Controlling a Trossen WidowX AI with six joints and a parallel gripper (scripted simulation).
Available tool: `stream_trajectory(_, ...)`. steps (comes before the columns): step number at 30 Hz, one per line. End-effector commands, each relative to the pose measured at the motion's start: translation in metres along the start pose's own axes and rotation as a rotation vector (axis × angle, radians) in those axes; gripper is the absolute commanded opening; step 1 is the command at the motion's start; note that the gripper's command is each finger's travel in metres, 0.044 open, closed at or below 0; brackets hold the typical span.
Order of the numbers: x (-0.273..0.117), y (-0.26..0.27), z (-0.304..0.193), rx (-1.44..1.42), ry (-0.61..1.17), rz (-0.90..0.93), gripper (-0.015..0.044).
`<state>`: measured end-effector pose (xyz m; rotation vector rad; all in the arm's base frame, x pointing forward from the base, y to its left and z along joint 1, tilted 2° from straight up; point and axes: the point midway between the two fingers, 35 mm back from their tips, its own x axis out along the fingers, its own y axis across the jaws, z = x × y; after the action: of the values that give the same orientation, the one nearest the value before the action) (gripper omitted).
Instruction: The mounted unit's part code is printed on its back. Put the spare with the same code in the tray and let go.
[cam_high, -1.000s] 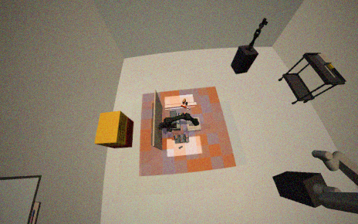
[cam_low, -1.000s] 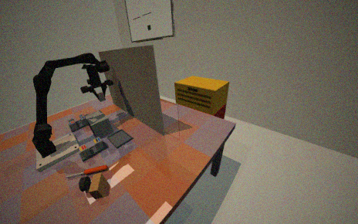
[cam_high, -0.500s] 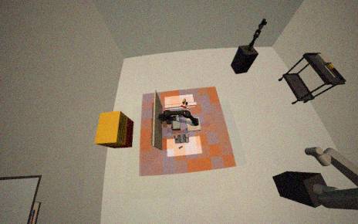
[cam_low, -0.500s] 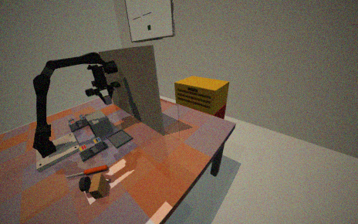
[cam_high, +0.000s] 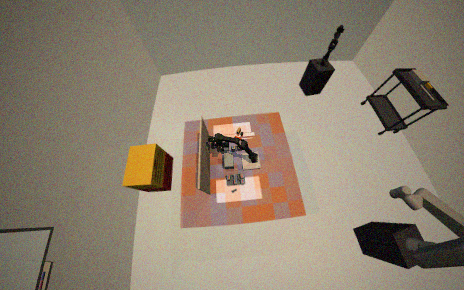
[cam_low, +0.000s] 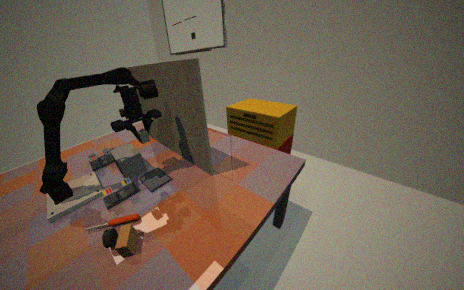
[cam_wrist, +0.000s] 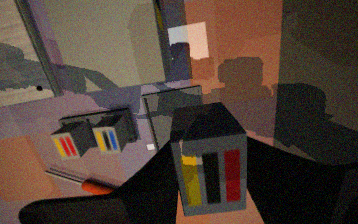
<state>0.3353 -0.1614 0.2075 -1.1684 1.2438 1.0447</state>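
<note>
Gripper (cam_wrist: 212, 200) clamps the spare (cam_wrist: 210, 162) (yellow-black-red stripes) just beside the upright panel (cam_low: 187, 110)

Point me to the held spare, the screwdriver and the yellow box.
held spare (cam_wrist: 212, 180): wrist view, on its striped face, black middle stripe.
screwdriver (cam_low: 123, 219): exterior view, on the orange handle.
yellow box (cam_low: 260, 109): exterior view, on its top face.

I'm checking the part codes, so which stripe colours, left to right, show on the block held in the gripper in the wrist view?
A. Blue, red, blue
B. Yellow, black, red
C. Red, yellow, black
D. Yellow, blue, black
B: in the wrist view the block clamped in the gripper shows a yellow stripe, then a black one, then a red one on its facing side.
</note>
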Motion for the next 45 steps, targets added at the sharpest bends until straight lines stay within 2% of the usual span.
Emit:
stream_trajectory(1,0.000,0.011,-0.025,-0.011,-0.003,0.003,0.0000)
stream_trajectory(9,0.000,0.029,-0.063,-0.026,0.002,0.006,0.0000)
stream_trajectory(45,0.022,0.024,-0.064,-0.026,0.002,0.005,0.0000)
